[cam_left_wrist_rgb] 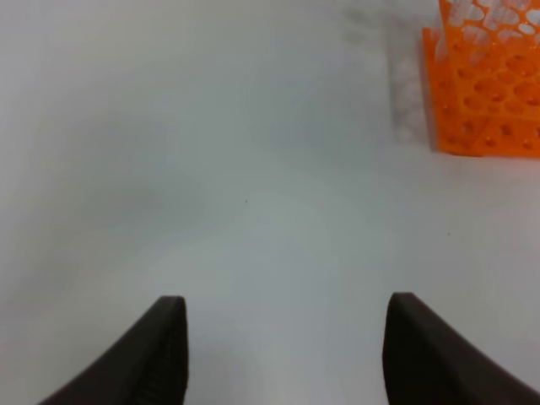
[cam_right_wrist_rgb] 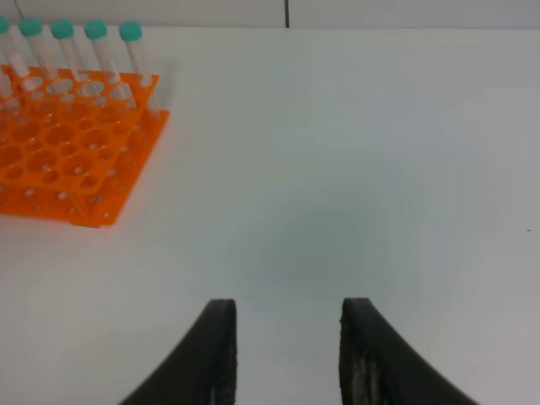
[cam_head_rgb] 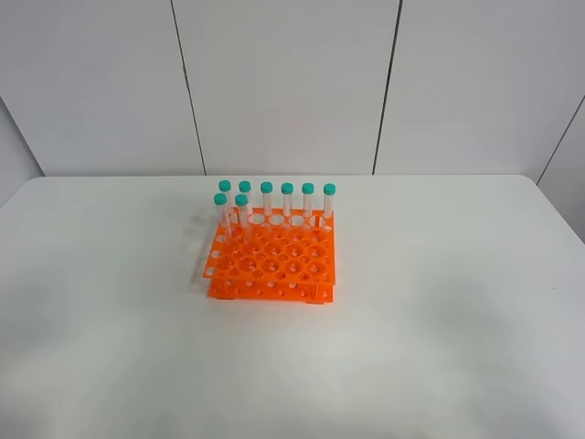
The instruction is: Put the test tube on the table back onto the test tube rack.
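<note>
1. My left gripper (cam_left_wrist_rgb: 283,354) and right gripper (cam_right_wrist_rgb: 287,354) both stand open and empty.
2. I see no test tube lying on the table (cam_head_rgb: 457,320). Eight capped tubes (cam_head_rgb: 287,203) stand in the test tube rack (cam_head_rgb: 271,265), mid-table toward the far edge.
3. Risk: with no loose tube in view, I may grab a seated one.

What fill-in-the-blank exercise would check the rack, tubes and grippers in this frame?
1. The test tube rack is bright ____.
2. In the high view, ____ teal-capped tubes stand upright in its far holes.
3. The left gripper and the right gripper both have their jaws ____, with nothing between them.
Missing words: orange; eight; open.
</note>
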Controlling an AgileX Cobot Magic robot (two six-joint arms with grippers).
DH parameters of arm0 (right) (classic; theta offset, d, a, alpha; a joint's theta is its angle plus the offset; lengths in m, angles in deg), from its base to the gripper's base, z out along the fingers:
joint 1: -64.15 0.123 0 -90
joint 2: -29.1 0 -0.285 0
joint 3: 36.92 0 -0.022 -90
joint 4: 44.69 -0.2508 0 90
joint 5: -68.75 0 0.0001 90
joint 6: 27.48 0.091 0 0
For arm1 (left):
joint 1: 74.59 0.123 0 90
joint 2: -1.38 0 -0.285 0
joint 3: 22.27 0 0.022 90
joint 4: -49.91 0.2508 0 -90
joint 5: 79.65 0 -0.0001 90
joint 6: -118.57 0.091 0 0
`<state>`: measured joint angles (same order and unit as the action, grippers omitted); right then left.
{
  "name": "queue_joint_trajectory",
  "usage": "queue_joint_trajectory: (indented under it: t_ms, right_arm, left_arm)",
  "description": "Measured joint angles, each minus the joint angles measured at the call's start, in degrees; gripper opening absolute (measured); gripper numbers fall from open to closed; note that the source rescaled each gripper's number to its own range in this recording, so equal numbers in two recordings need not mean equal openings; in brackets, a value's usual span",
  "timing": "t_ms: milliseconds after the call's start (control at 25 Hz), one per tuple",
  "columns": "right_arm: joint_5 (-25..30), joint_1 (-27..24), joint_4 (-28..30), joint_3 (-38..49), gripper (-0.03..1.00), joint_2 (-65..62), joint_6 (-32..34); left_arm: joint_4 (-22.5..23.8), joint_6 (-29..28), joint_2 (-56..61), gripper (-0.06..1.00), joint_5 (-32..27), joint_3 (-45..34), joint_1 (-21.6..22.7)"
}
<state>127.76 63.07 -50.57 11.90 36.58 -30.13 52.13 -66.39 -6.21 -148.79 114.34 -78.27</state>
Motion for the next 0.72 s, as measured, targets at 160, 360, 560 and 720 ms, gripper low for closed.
queue_joint_trajectory:
  t_ms: [160, 360, 560, 720]
  right_arm:
    - [0.0, 0.0, -0.16, 0.0, 0.41, 0.0, 0.0]
    - [0.0, 0.0, -0.16, 0.0, 0.41, 0.0, 0.0]
    - [0.0, 0.0, -0.16, 0.0, 0.41, 0.0, 0.0]
    - [0.0, 0.0, -0.16, 0.0, 0.41, 0.0, 0.0]
  left_arm:
    - [-0.26, 0.05, 0.0, 1.0, 1.28, -0.85, 0.0]
    - [-0.43, 0.2, 0.0, 1.0, 1.42, -0.86, 0.0]
    - [-1.89, 2.44, 0.0, 1.0, 1.42, -0.9, 0.0]
    - [-2.66, 3.47, 0.0, 1.0, 1.47, -0.97, 0.0]
